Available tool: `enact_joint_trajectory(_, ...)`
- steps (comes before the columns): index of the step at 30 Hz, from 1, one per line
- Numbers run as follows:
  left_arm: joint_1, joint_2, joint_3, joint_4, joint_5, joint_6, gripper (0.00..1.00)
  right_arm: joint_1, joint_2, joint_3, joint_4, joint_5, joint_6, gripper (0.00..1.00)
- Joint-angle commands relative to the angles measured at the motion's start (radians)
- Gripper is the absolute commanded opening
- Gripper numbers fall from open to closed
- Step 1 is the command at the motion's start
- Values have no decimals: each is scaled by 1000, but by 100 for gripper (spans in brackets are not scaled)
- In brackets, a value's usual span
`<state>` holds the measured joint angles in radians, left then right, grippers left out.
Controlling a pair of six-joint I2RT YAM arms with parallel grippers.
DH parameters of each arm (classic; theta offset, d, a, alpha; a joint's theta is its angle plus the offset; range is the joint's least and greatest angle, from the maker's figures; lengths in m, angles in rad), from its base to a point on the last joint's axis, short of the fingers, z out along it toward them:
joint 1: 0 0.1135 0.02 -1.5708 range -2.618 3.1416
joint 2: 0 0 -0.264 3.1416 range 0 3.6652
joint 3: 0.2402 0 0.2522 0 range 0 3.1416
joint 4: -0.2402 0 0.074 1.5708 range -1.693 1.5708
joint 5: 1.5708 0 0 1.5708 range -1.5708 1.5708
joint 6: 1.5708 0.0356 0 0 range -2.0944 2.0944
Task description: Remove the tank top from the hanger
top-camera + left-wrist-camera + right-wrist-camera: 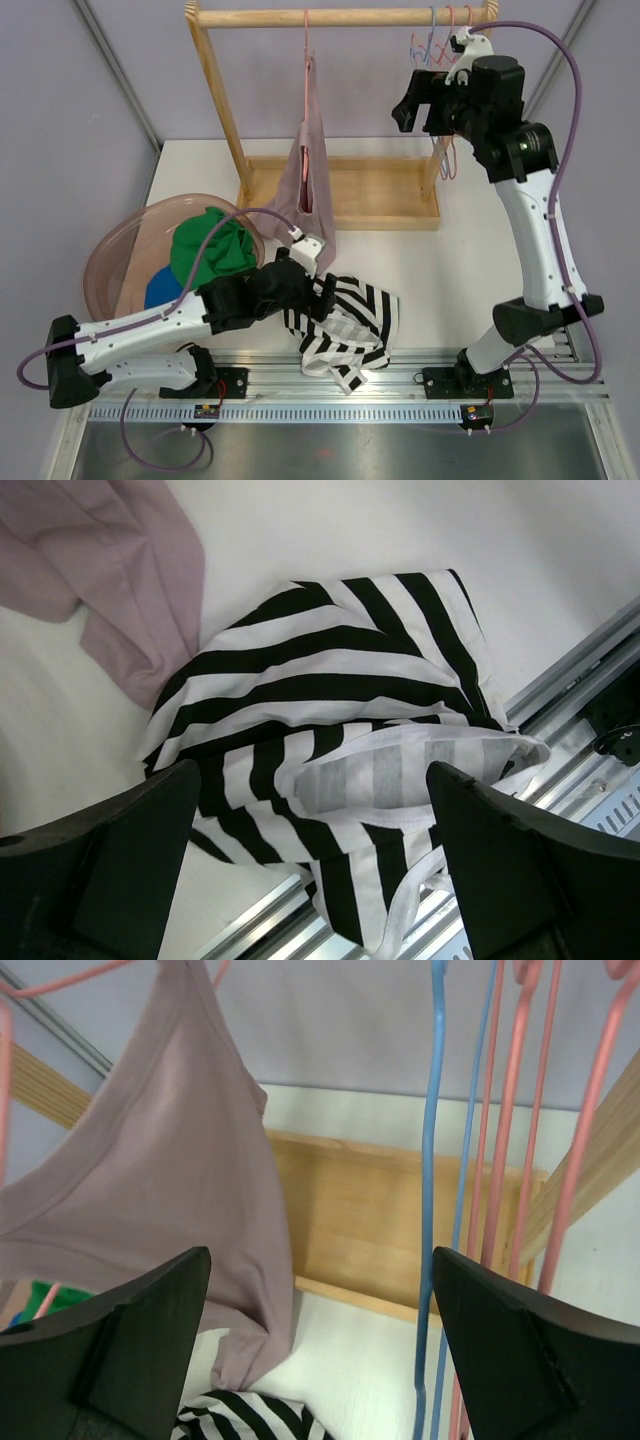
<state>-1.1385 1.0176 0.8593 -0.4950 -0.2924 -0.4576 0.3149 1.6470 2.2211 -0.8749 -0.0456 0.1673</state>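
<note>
A mauve tank top [310,170] hangs on a pink hanger [306,60] from the wooden rail; its hem reaches the table. It also shows in the right wrist view as mauve cloth [150,1180]. A black-and-white striped tank top [350,325] lies crumpled on the table at the front edge, off any hanger. My left gripper [322,290] is open just above the striped top [330,680], nothing between its fingers [312,770]. My right gripper [418,112] is open, high up beside the empty hangers, holding nothing [320,1255].
Empty blue hangers [430,1210] and pink hangers [500,1160] hang at the rail's right end [440,40]. The wooden rack's base tray [360,190] sits behind. A pink basin [120,260] at left holds green [210,245] and blue clothes. A metal rail [400,380] runs along the front.
</note>
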Motion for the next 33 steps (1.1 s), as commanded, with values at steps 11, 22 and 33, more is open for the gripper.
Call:
enact_joint_trajectory(11,-127,484,167,130,22,43,99,-4,-602,-593,263,-86,63,100)
enact_joint_trajectory(22,-158,719,173,122,78,-30,99,-2,-759,-730,280,-148,81,99)
enact_joint_trajectory(33,-156,673,78,155,90,-79,0,-4,-800,-758,332,-220,89,100)
